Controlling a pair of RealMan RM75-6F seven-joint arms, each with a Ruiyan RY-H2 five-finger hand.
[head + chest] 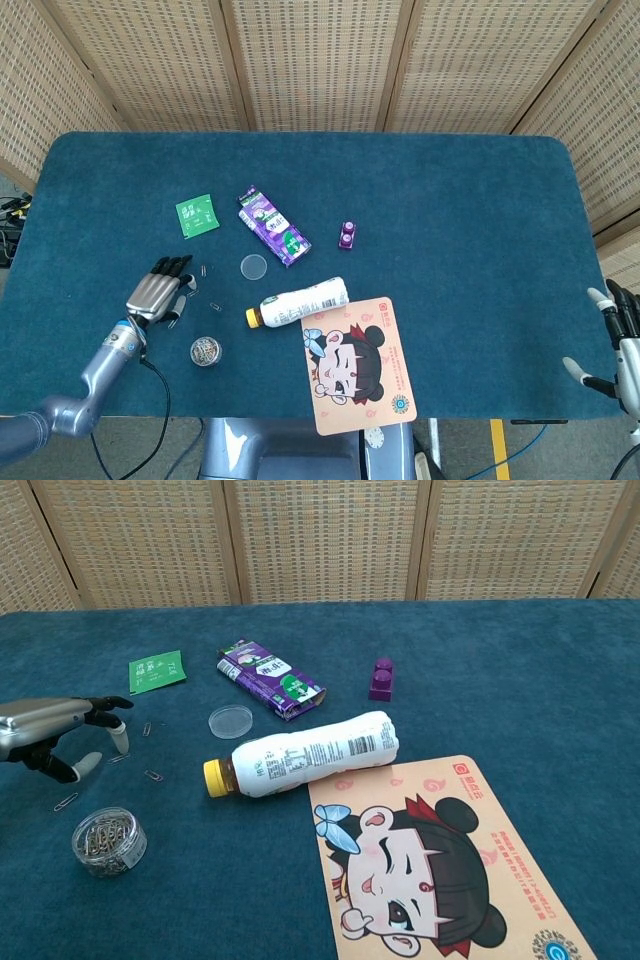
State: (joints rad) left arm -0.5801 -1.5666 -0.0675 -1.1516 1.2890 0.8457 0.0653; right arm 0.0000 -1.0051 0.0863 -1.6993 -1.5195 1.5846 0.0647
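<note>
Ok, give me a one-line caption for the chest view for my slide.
Left hand hovers open over loose paper clips on the blue table, beside a clip jar and lying bottle.

loose paper clips (152, 775) | small silver wire, flat on the blue surface, scattered apart | just under and beside my left hand (55, 735) | clear round tub of paper clips (108, 839) upright, near

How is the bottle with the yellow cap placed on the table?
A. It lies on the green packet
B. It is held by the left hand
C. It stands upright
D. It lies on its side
D: the bottle lies on its side by the cartoon pad, its cap pointing to the left of the picture, and no hand touches it.
</note>
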